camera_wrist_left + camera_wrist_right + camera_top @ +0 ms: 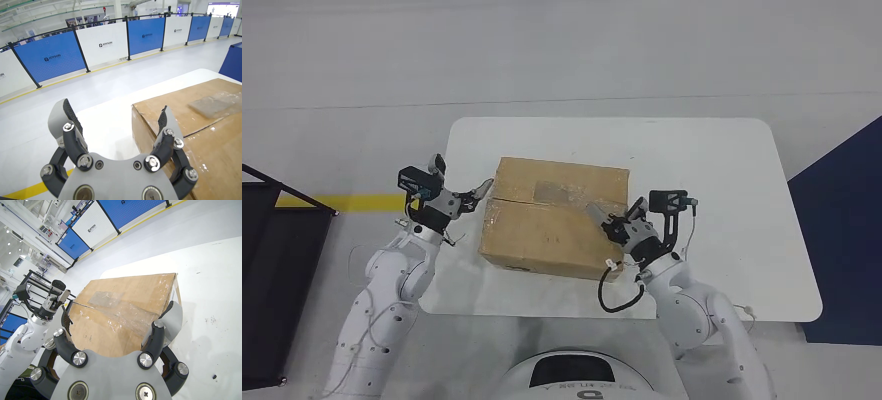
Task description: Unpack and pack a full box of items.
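A white table (722, 180) stands near a yellow floor line (352, 202).

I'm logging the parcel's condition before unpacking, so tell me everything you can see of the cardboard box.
The cardboard box is brown, rectangular and closed, its two top flaps meeting at a seam under wrinkled clear tape; a greyish patch sits on top. It lies flat on the white table. The open left gripper and open right gripper flank its ends; contact cannot be told.
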`<state>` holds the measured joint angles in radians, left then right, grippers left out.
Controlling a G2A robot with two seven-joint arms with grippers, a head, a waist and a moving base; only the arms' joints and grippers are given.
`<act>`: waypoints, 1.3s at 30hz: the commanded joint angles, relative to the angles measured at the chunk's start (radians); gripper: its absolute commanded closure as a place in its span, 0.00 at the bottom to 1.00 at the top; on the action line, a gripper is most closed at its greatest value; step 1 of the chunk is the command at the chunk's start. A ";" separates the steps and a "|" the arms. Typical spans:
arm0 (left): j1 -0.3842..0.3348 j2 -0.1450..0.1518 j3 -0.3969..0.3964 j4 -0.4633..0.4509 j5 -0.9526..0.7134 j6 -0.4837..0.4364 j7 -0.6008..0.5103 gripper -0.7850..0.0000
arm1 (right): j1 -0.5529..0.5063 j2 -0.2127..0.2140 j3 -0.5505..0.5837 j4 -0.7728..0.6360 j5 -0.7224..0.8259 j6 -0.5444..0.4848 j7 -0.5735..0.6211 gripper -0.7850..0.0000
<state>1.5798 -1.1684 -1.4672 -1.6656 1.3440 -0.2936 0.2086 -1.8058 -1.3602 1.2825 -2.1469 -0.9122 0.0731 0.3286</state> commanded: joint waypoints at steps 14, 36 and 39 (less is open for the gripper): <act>-0.058 -0.004 0.052 0.105 0.082 0.011 -0.028 0.00 | 0.026 0.005 -0.028 -0.006 -0.027 0.032 0.036 0.00; -0.075 -0.008 0.069 0.122 0.077 0.024 -0.028 0.00 | 0.153 0.004 -0.105 0.101 0.039 0.018 0.112 0.00; -0.074 -0.008 0.069 0.120 0.077 0.026 -0.028 0.00 | 0.172 0.003 -0.122 0.095 0.030 0.008 0.093 0.00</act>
<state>1.5058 -1.1762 -1.3982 -1.5446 1.4213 -0.2683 0.1805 -1.6372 -1.3571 1.1639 -2.0445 -0.8765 0.0849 0.4344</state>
